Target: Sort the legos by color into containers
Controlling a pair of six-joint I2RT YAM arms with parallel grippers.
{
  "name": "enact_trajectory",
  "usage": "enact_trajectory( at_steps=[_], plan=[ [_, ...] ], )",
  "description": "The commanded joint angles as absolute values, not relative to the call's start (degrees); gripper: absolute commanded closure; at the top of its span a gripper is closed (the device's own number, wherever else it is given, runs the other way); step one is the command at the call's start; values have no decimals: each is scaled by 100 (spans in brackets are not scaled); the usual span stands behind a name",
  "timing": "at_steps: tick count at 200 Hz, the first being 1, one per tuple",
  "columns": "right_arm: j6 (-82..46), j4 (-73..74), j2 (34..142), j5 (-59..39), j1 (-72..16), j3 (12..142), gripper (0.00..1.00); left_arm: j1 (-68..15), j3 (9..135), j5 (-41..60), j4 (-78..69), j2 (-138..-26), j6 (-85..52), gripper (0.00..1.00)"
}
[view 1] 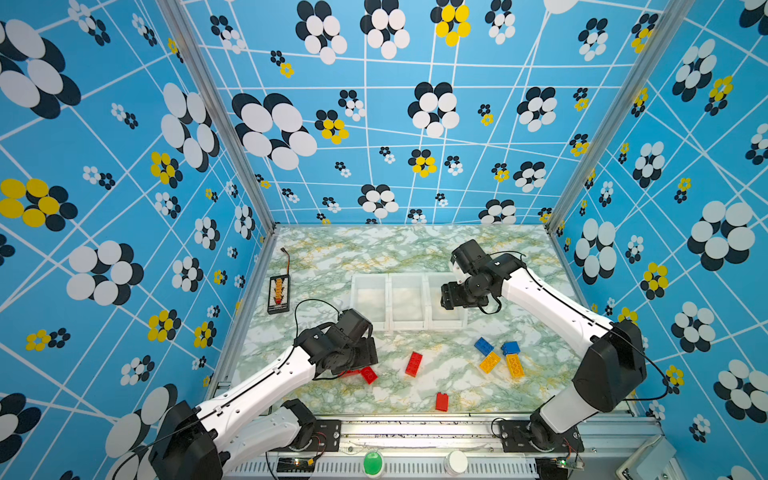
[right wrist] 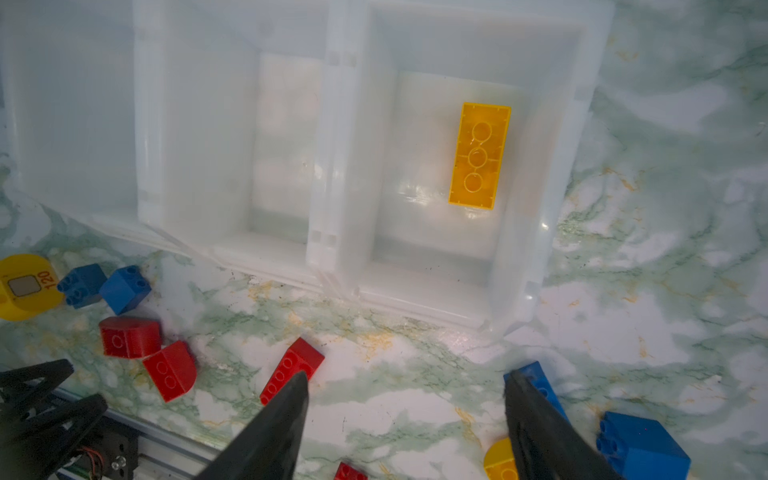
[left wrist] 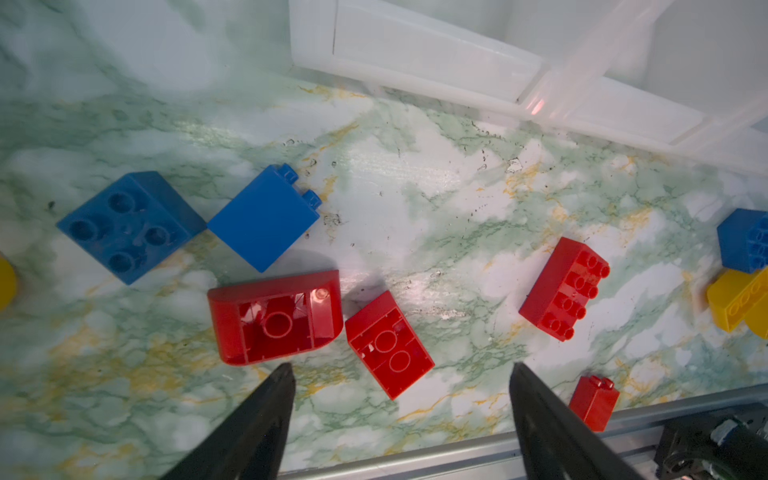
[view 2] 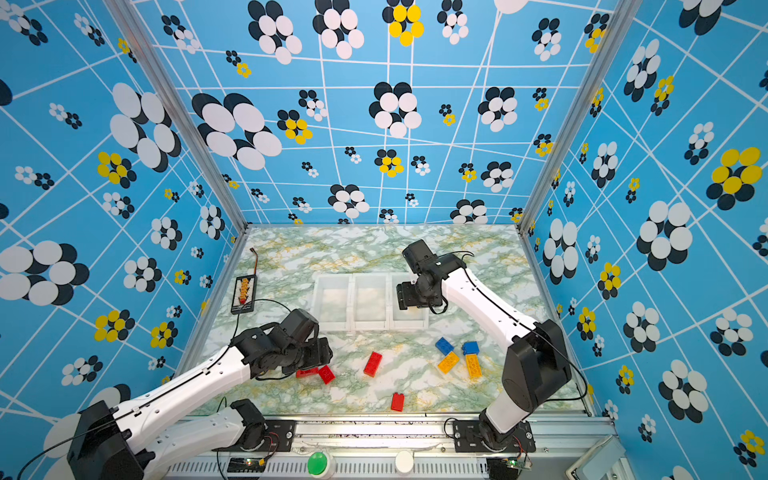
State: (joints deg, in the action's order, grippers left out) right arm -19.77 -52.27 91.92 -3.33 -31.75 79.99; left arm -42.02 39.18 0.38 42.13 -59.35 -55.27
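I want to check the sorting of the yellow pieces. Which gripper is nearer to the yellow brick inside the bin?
Right. The right gripper hangs over the end bin that holds the yellow brick. The left gripper is well away, over two red bricks.

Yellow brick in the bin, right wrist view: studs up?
No, the yellow brick lies in the bin with its hollow underside and three round tubes facing up.
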Motion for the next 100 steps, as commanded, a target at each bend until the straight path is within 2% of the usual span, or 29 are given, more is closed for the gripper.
enact_trajectory(
  at_steps=[1, 53, 100],
  plan=[
    [-1676, -5493, 9003, -642, -3199, 7837, 20, -4528, 3697, -366, 4324, -5919, -6831, 21],
    [-1485, -5441, 8699, -1113, -3140, 7518, 15, -5263, 3833, -731, 4364, -6529, -7844, 25],
    [-1302, -5515, 8381, -1182, -2976, 7311, 14, -5480, 3859, -747, 4045, -7089, -8304, 32]
  ],
)
